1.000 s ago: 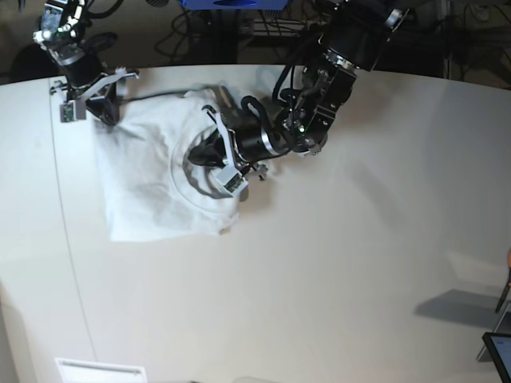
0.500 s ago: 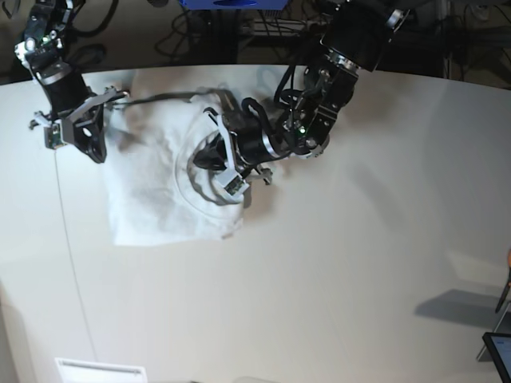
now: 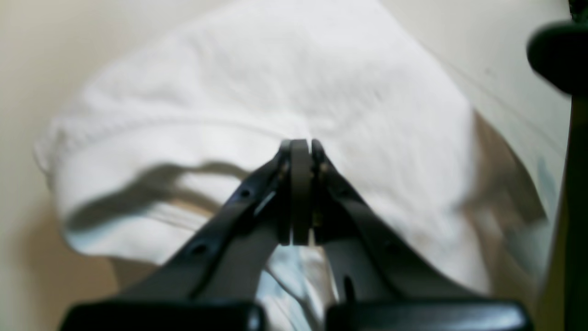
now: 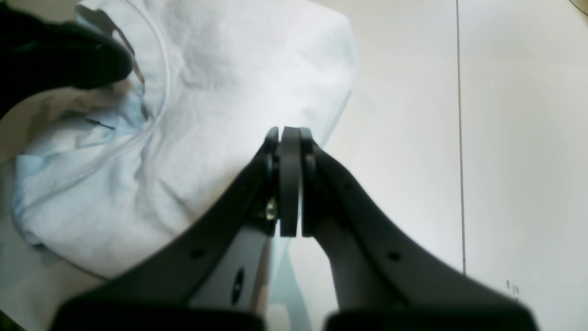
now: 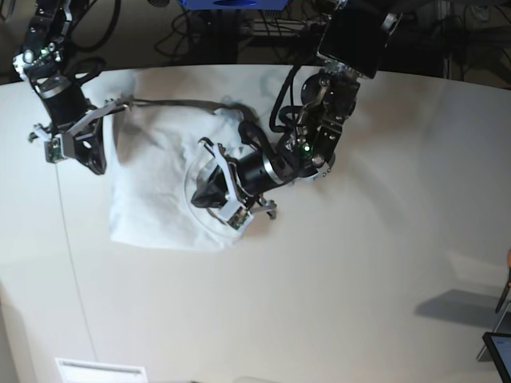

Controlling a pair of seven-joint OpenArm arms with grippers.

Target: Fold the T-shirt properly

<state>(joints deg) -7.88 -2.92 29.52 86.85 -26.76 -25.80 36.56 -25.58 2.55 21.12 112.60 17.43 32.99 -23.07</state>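
The T-shirt [image 5: 160,187] sits toward the far left of the table [image 5: 359,263], already a compact rectangle with the collar on top, so most of the folding looks done. Probably one more fold and some smoothing left. The left gripper [image 3: 301,151] and right gripper [image 4: 288,138] both have jaws pressed together, gripping nothing that shows.

Smooth off-white curved tabletop [image 5: 335,287]; thin dark seam line [image 5: 72,263] down its left side. Tangled black cables [image 5: 207,32] behind. White slotted panel [image 5: 100,371], bottom edge.
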